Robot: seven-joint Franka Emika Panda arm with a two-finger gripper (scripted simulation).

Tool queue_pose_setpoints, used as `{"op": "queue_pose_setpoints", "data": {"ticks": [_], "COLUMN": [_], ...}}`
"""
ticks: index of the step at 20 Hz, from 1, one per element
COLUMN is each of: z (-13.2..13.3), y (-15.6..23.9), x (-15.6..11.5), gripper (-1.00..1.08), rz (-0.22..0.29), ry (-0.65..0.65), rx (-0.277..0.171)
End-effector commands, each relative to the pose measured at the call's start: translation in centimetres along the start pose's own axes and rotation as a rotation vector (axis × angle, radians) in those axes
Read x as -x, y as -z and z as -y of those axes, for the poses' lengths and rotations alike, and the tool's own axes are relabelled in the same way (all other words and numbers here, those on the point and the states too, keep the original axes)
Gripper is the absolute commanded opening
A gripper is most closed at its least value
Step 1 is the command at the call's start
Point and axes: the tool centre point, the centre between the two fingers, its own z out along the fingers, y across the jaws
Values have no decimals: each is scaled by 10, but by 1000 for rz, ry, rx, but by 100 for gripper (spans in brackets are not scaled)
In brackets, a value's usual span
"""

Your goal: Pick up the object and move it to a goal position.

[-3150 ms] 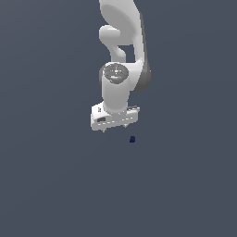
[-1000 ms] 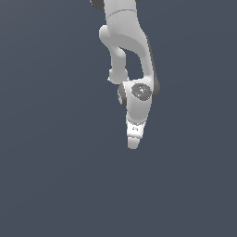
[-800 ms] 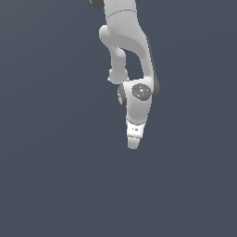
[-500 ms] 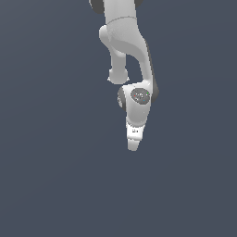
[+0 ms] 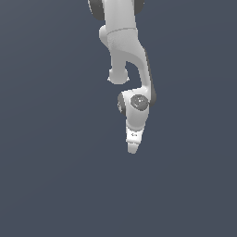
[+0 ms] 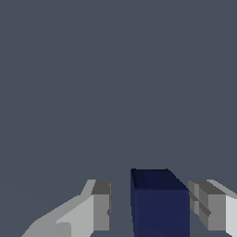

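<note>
- Slate-grey ground point(image 5: 51, 185) fills both views; nothing else lies on it, and nothing stands between the arm and the block.
- White arm point(image 5: 125, 51) reaches down the middle of the exterior view, ending in the gripper point(image 5: 133, 149) seen edge-on; its two fingers merge into one pale tip.
- Wrist view alone shows the dark navy block point(image 6: 159, 201) between the fingers point(image 6: 99, 206); one pad touches or nearly touches it, the other stands off with a gap, so the jaws are apart and not clamped.
- Exterior view hides the block behind the gripper; the wrist frame cuts off its lower part.
</note>
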Motion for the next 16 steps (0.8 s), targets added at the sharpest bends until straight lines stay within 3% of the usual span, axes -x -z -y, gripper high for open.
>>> {"op": "queue_pose_setpoints", "data": {"ticks": [1,16], "z": [-1,-7], "y": [-1,10], "x": [0,9], "gripper": [-100,-100], "rz": [0,0], "ry": [0,0], "rx": [1,1]}}
